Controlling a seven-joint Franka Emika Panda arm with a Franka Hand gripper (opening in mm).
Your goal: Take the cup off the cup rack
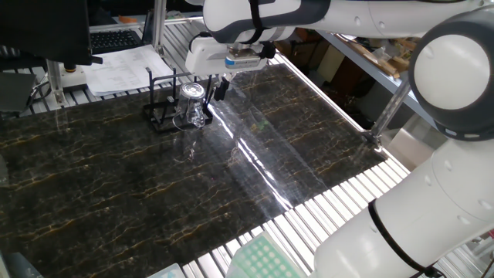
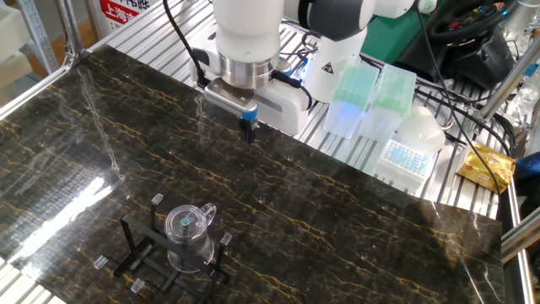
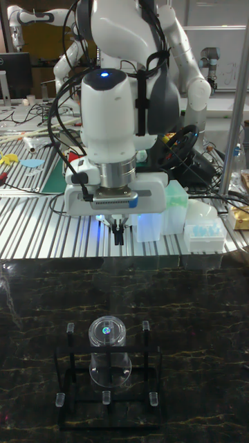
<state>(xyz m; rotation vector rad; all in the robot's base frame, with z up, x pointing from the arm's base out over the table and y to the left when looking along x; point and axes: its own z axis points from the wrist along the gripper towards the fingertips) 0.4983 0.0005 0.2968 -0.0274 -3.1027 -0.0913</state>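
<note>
The clear glass cup [image 2: 187, 236] rests on the black wire cup rack [image 2: 135, 245], between its upright pegs, near one end of the dark marble table. From the opposite side, the cup [image 1: 191, 104] stands at the rack's [image 1: 158, 112] right. The tall fixed view shows the cup [image 3: 108, 349] inside the rack [image 3: 66, 367], its round end facing up. My gripper [image 2: 247, 131] hangs in the air behind and above the cup, apart from it. Its fingers are together with nothing between them. It points straight down [image 3: 119, 234], also seen beside the cup [image 1: 221, 87].
Green-lidded tip boxes [image 2: 354, 93] and a white tip box [image 2: 405, 156] sit on the slatted frame behind the arm, with a yellow packet [image 2: 485, 165] further right. Papers [image 1: 127, 69] lie past the rack. A green box [image 1: 262, 259] sits at the near edge.
</note>
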